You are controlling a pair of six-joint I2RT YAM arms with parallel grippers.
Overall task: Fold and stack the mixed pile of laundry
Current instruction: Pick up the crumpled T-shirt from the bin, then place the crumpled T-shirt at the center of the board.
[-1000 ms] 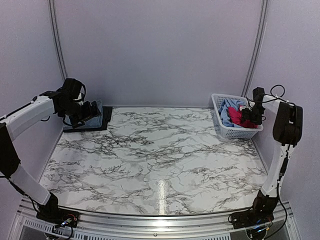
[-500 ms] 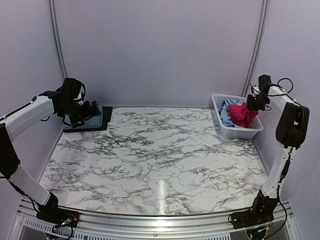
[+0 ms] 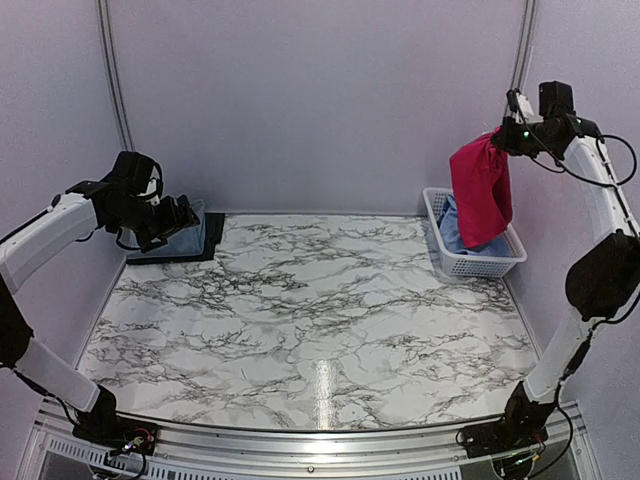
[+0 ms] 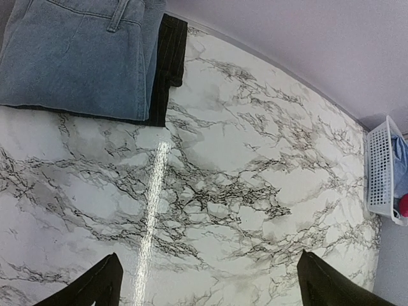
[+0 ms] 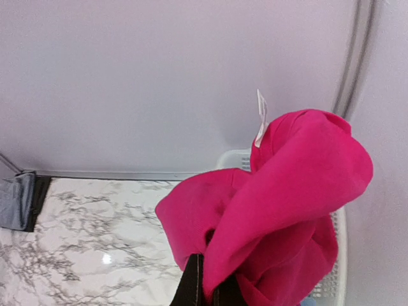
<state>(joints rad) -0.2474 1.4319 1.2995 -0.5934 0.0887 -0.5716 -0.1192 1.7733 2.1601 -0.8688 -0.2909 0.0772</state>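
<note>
The right claw (image 3: 506, 136) is raised high over the far right corner of the table (image 3: 320, 320). Its fingers are pressed together on a fold of the pink T-shirt (image 3: 481, 190). The shirt hangs free from the pinch in a loose bunch, and its lower end hangs over the white basket (image 3: 470, 266). Whether the hem touches the basket or what lies in it, I cannot tell. In the right wrist view, pink cloth is gathered around the fingertips and a small white label (image 5: 260, 118) sticks up at the top of the bunch.

The light blue shirt (image 3: 450, 232) lies crumpled inside the basket, at its left side, partly behind the hanging pink cloth.

The left claw (image 3: 182, 214) is spread wide with nothing between its fingers. It hovers above the far left corner, well higher than the folded stack.

In that stack, the denim piece (image 4: 76, 57) lies flat on top of the dark piece (image 4: 169, 60). The dark one shows as a band along one side and along the near edge. The stack sits against the back wall, well apart from the basket, with bare marble between them.
</note>
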